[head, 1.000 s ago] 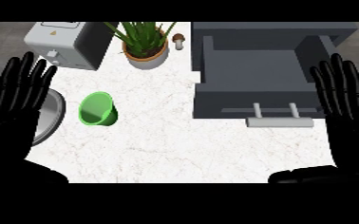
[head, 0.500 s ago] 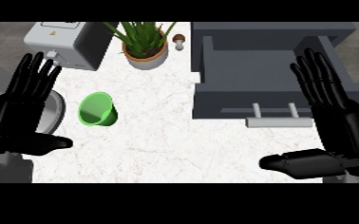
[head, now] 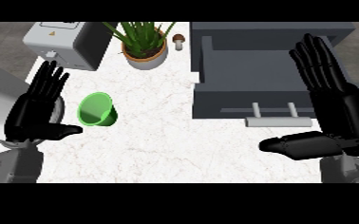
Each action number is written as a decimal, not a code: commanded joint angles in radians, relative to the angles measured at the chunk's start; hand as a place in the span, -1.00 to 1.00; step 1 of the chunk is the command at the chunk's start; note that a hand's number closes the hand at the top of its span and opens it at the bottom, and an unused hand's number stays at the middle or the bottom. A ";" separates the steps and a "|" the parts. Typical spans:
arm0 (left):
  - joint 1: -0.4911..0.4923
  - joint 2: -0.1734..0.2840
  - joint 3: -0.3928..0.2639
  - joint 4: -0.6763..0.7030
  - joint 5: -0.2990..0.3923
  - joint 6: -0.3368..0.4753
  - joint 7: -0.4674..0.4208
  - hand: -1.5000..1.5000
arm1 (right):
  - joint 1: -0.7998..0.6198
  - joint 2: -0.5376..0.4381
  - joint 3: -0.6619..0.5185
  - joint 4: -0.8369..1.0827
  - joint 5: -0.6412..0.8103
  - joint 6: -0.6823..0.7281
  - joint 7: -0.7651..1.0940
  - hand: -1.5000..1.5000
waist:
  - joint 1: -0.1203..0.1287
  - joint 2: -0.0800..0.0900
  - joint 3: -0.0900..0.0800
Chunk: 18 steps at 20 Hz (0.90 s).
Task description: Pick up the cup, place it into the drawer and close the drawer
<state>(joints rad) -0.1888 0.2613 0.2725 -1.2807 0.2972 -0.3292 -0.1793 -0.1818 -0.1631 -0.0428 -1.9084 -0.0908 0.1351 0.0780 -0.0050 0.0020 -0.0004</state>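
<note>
The left hand (head: 36,109), fingers straight and spread, is just left of the green cup (head: 97,109) standing on the bench (head: 161,142), far nearer than the open right hand (head: 324,104) over the open drawer (head: 245,83).

Glossy green plastic cup (head: 97,109) — matt grey drawer (head: 256,83) — veined marble-look counter (head: 168,142).

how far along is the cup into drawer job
Done: only that the drawer stands open. In hand: nothing; the green cup stands upright on the counter, with the left robot hand open beside it and the right robot hand open over the drawer. Left: grasping, placing, closing.
</note>
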 commanded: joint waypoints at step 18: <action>-0.276 0.092 0.029 0.996 -0.272 0.009 -0.643 -1.00 | -0.075 -0.018 -0.043 -0.006 -0.025 0.020 0.064 -1.00 | -0.019 0.006 -0.003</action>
<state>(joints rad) -0.4112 0.3435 0.3005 -0.4480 0.0716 -0.3400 -0.7056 -0.2430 -0.1865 -0.0984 -1.8777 -0.1172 0.1682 0.0970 -0.0151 0.0050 -0.0016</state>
